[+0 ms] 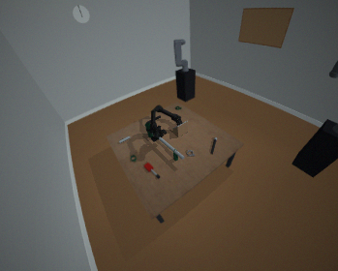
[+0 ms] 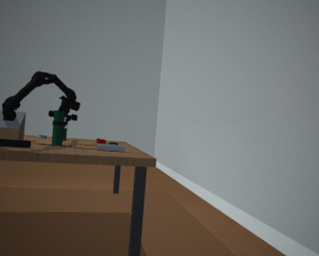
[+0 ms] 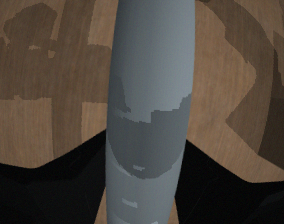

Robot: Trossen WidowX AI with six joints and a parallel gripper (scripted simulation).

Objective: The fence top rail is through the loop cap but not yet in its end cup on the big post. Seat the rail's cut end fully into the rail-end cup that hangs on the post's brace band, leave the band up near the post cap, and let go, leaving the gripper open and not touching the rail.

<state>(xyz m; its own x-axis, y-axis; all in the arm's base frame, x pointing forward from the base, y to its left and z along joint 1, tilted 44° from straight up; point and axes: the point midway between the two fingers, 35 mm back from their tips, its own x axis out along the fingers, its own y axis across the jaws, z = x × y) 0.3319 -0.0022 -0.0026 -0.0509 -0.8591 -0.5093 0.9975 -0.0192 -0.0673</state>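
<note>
So the fence top rail is a long pale grey-white tube, and the gripper is clenched on it, fingers only partway apart because the tube fills the gap. In the wrist view the black fingers flank the smooth, rounded rail, which runs up the middle with a jagged-edged patch of shadow across it. From the top it slants over the table, one end by the big green post and the other out past the short green post. Can't tell how deep the cut end sits in the cup; the arm and gripper crowd that spot and the cup is too small to make out. The big post stands upright, with a dark band around it below the top. The black arm arches down from a pale block. Further out there's a red-headed tool with a dark handle end, a green ring, a short pale tube, a grey ring near the rail's outer end, and a dark stick beyond that.
</note>
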